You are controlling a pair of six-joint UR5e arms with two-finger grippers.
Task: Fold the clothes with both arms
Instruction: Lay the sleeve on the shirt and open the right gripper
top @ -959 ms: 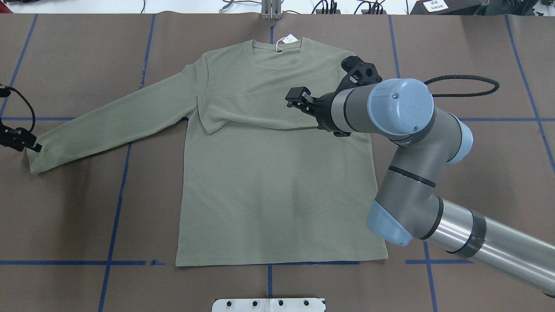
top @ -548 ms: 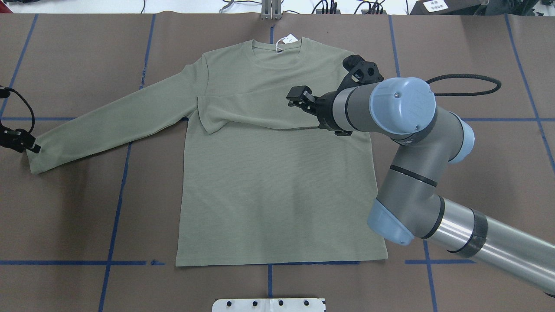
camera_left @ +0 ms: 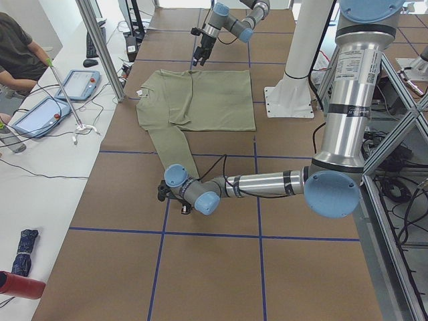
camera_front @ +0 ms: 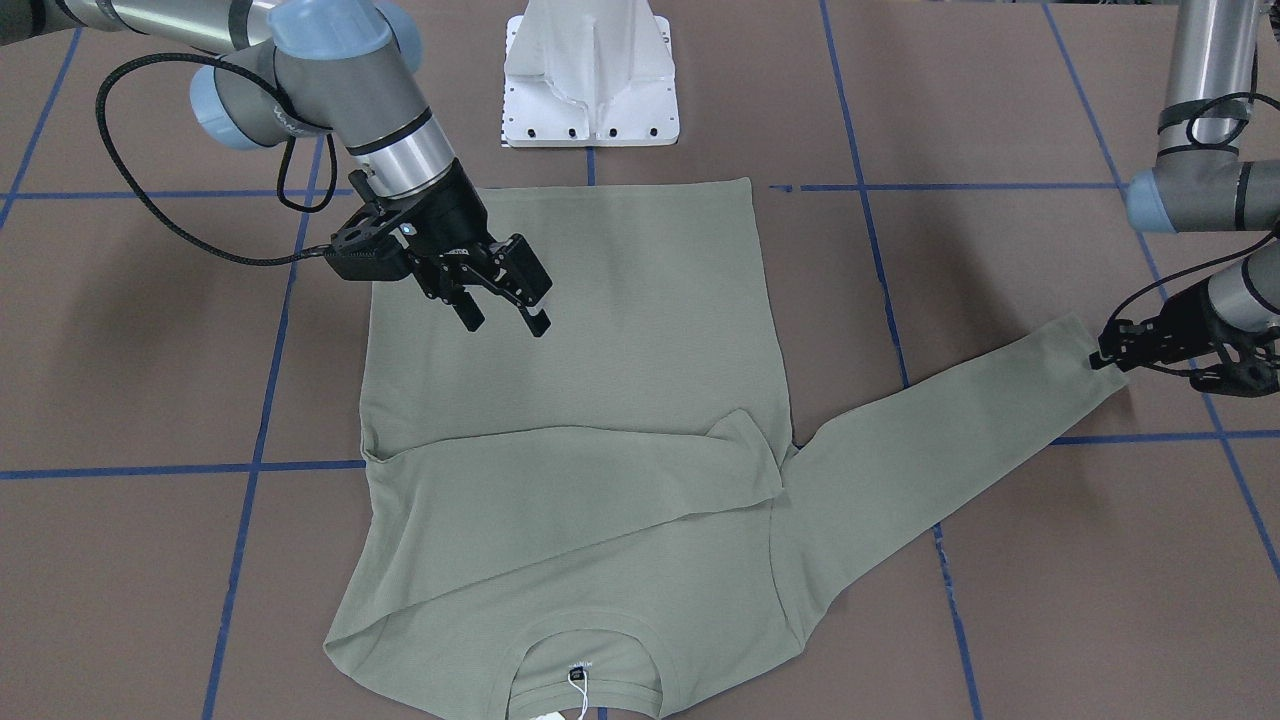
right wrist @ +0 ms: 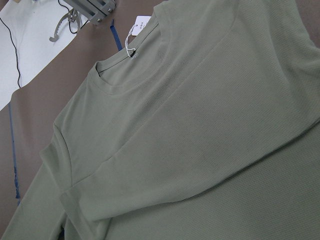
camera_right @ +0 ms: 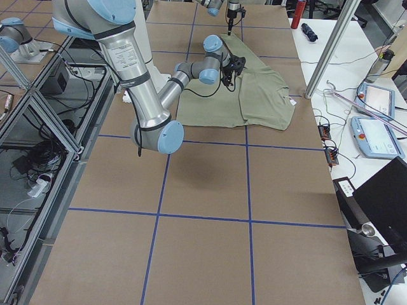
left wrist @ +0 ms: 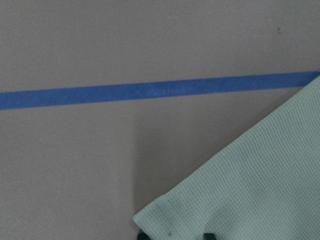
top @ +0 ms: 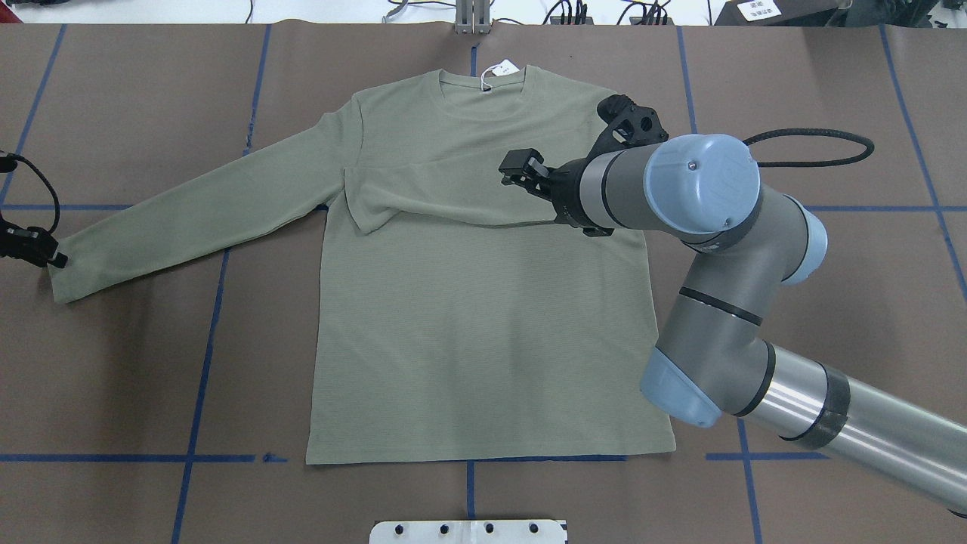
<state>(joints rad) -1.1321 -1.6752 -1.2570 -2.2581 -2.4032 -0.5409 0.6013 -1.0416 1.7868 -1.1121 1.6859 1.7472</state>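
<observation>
The sage-green shirt (top: pixel 483 325) lies flat, front up, neckline and white hang tag (top: pixel 505 68) at the far edge. One sleeve (top: pixel 438 200) is folded across the chest. The other sleeve (top: pixel 204 211) stretches out flat to the left. My right gripper (camera_front: pixel 505 322) hovers open above the chest with nothing between its fingers; the right wrist view shows only the shirt (right wrist: pixel 200 140) below. My left gripper (top: pixel 53 259) sits low at the outstretched cuff's end (camera_front: pixel 1085 350). In the left wrist view, two fingertips stand apart at the bottom edge, either side of the cuff corner (left wrist: pixel 240 200).
My right arm's elbow (top: pixel 710 264) hangs over the shirt's right edge, its black cable (top: pixel 816 147) looping beyond. The white base plate (top: pixel 468 531) is at the near edge. Blue tape lines (top: pixel 200 363) cross the brown table. A person sits at a side table (camera_left: pixel 40 114) with tablets.
My left gripper has closed partway at the cuff's end; the cuff has stayed put. The right arm has barely shifted.
</observation>
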